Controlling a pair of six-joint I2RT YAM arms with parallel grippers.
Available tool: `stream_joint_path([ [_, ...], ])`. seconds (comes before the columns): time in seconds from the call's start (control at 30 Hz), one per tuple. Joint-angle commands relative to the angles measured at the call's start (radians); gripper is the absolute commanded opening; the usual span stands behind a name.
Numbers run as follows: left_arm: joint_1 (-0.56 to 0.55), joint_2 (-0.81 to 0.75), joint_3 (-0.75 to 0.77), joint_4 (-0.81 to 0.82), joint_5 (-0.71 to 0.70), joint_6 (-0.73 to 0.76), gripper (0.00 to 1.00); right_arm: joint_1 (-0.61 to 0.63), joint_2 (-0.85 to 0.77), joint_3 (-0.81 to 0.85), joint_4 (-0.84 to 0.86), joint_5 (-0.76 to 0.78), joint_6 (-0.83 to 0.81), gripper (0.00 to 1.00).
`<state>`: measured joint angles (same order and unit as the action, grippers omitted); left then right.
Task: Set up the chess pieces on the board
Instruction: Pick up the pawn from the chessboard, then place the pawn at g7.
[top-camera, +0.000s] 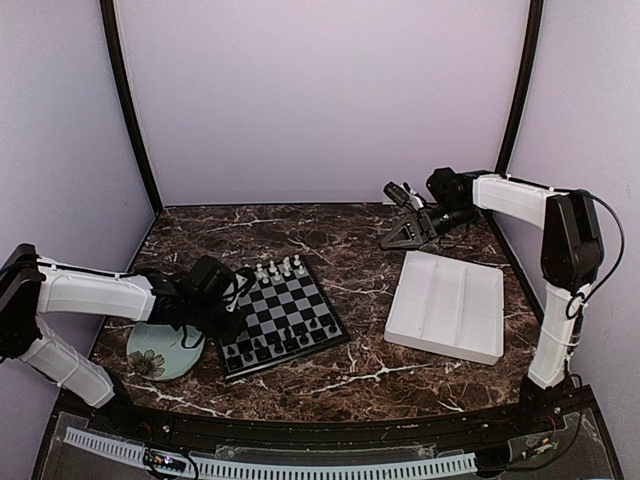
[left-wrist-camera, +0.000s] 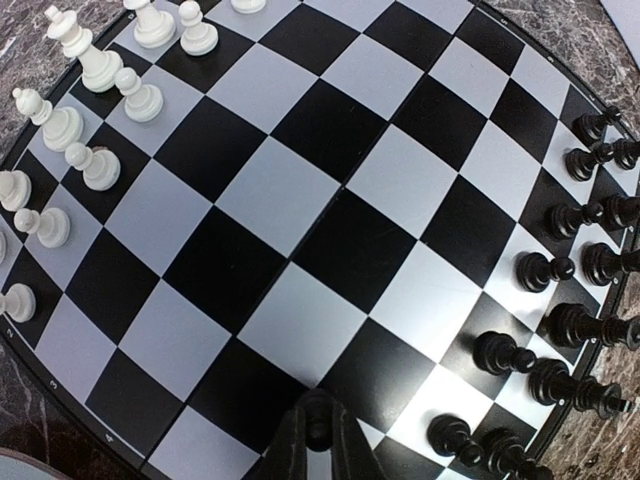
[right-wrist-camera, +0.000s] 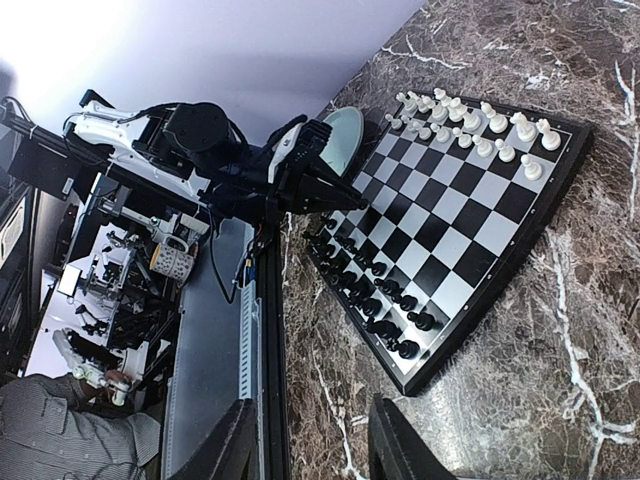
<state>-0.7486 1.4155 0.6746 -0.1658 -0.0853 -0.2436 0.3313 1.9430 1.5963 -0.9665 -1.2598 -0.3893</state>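
Observation:
The board (top-camera: 285, 310) lies left of centre, and it fills the left wrist view (left-wrist-camera: 300, 200). White chess pieces (top-camera: 280, 268) stand along its far edge, at the upper left in the left wrist view (left-wrist-camera: 90, 110). Black chess pieces (top-camera: 285, 343) stand along its near edge, at the right in the left wrist view (left-wrist-camera: 570, 320). My left gripper (top-camera: 235, 305) hangs over the board's left side. In its wrist view the left gripper (left-wrist-camera: 318, 412) is shut on a small black piece (left-wrist-camera: 318, 432) just above a square. My right gripper (top-camera: 398, 228) is open and empty at the back right, far from the board (right-wrist-camera: 470, 210).
A white compartment tray (top-camera: 447, 305) lies right of the board. A round pale-green plate (top-camera: 163, 352) sits under the left arm, beside the board's left edge. Purple walls close in the back and sides. The right wrist view shows my open right gripper (right-wrist-camera: 315, 445) above marble tabletop near the board's corner.

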Motion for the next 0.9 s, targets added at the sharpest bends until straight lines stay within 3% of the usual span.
stream_joint_path([
  [0.0,0.006,-0.086,0.02,-0.045,0.044,0.0,0.05,0.002,0.009,-0.001,-0.006,-0.016,-0.017,0.4],
  [0.23,0.006,-0.192,-0.036,-0.098,0.119,0.02,0.06,0.006,0.012,0.002,-0.007,-0.018,-0.02,0.39],
  [0.5,0.0,-0.109,-0.013,-0.142,0.194,0.022,0.06,0.011,0.005,0.0,-0.012,-0.008,-0.024,0.39],
  [0.87,-0.013,-0.078,-0.01,-0.165,0.187,0.012,0.05,0.013,0.011,0.005,-0.02,-0.012,-0.035,0.39],
])
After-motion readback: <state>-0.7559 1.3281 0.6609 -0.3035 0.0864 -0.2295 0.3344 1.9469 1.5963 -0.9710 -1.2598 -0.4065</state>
